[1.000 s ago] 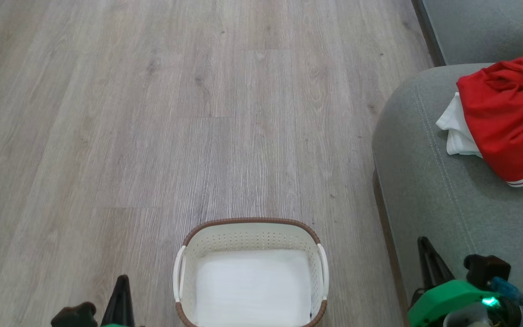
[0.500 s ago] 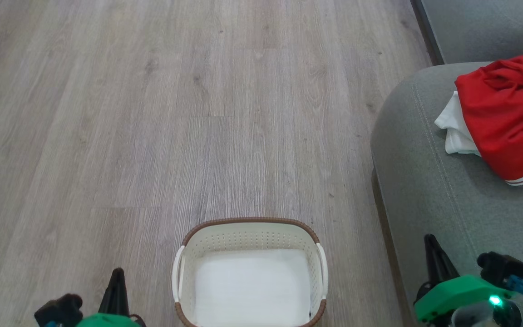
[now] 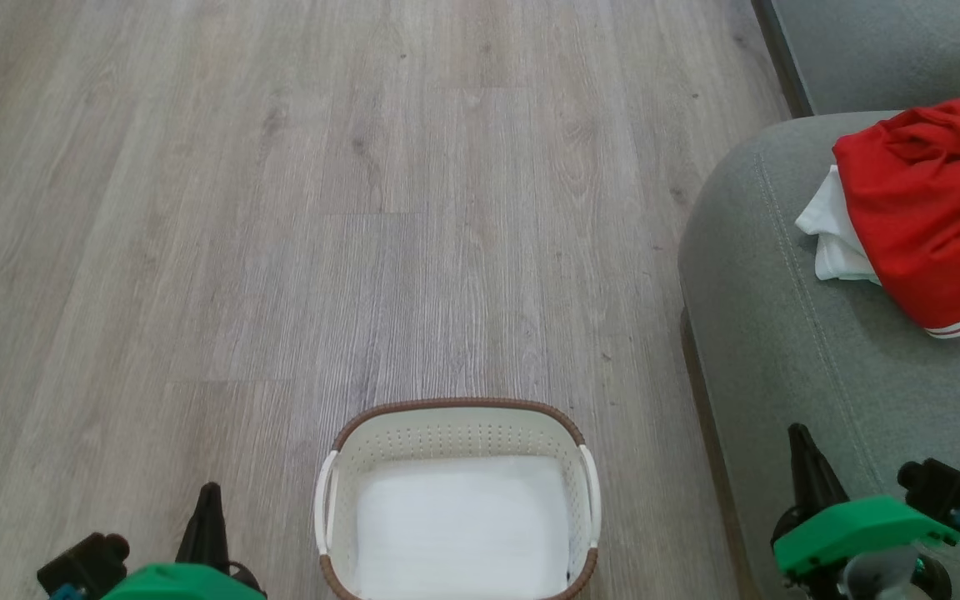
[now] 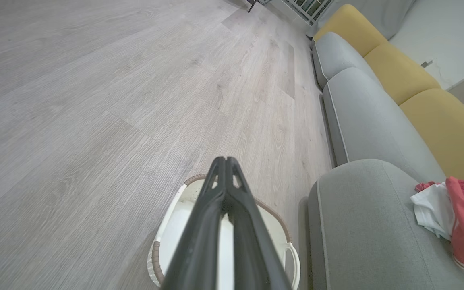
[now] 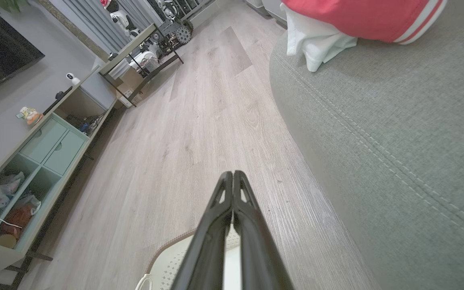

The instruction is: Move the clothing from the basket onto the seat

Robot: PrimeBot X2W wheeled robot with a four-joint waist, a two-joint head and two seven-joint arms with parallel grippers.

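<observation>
Nearest, the left tool and the right tool are both clenched, their fingers pressed tip to tip, one on either side of the basket. The cream basket, brown-rimmed with white handles, stands on the wood floor and shows its bare white bottom. Farther off to the right, the clothing lies on the grey-green seat. It is a crumpled red heap with a red-and-white striped hem, and a white piece pokes out at its left edge.
</observation>
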